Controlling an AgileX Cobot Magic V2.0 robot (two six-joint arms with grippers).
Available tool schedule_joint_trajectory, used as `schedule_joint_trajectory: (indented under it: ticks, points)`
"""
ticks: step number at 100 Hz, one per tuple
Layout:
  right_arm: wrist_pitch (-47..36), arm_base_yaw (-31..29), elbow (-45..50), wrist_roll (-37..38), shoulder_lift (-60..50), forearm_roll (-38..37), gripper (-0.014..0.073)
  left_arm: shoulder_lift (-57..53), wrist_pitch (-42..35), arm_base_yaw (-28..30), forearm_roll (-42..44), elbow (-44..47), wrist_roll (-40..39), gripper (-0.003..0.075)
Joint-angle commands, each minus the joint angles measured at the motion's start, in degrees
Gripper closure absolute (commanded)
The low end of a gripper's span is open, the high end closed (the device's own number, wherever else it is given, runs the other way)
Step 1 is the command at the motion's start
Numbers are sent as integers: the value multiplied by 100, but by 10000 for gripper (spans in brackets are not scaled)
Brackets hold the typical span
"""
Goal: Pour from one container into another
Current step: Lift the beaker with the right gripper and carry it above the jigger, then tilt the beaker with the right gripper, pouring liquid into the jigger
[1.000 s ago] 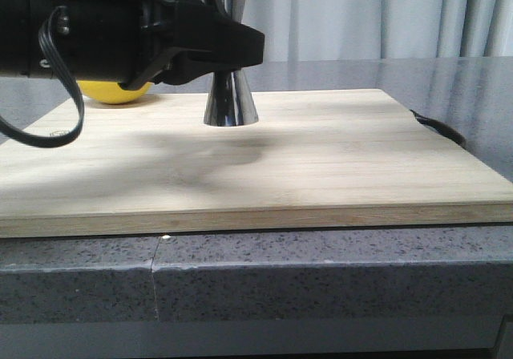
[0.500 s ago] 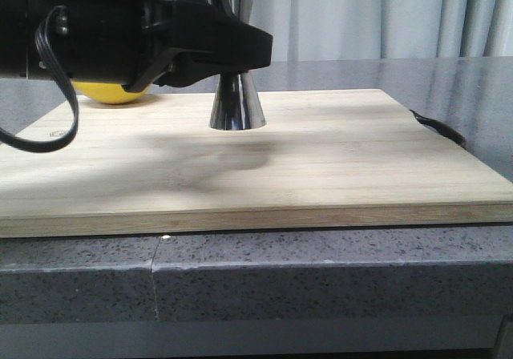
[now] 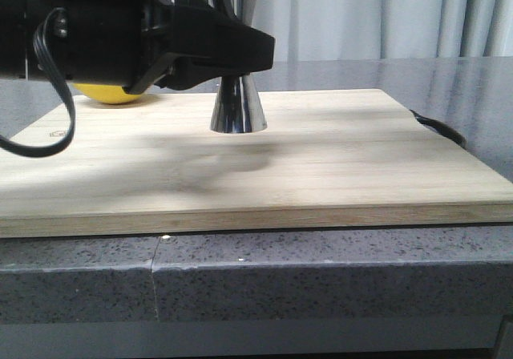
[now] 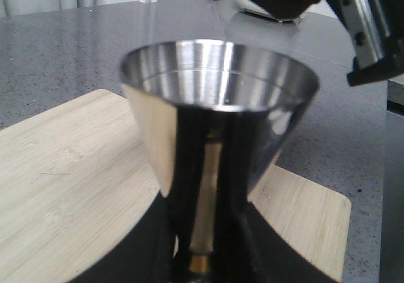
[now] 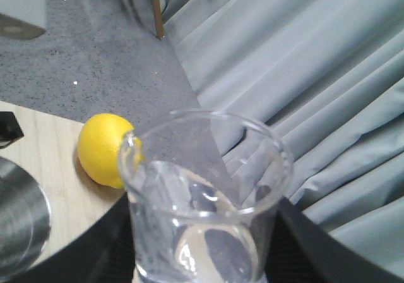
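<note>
Beaker (image 5: 202,213): clear glass with a pour lip, upright in the right wrist view, some clear liquid in it, lemon (image 5: 107,149) behind; not visible in the front view. Fragile, slick, light; best held mid-wall, tilted slowly. Right gripper: jaws sit either side of the beaker and look clamped on it. Jigger (image 3: 238,106): shiny steel hourglass, stiff, slippery, top-heavy; foot appears just off the cutting board (image 3: 321,159), gold waist the natural hold. Left gripper (image 3: 240,50) is at that waist, dark jaws flanking it in the left wrist view, apparently clamped. Jigger (image 4: 218,100) mouth open upward, looks empty. The board lies on the grey bench (image 3: 321,279). Risk: the left arm's bulk crowds the approach; the right arm's housing hangs just above the jigger rim.
</note>
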Motion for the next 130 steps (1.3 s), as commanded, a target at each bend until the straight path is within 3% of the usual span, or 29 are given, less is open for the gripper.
schedule_joint_trajectory:
  ticks: [1, 130]
  points:
    - [-257, 3, -220, -15, -232, 91, 316, -234, -488, -37, -115, -181, -70, 739]
    - [-56, 3, -488, -78, -244, -961, 316, -234, -399, -37, -115, -181, -70, 739]
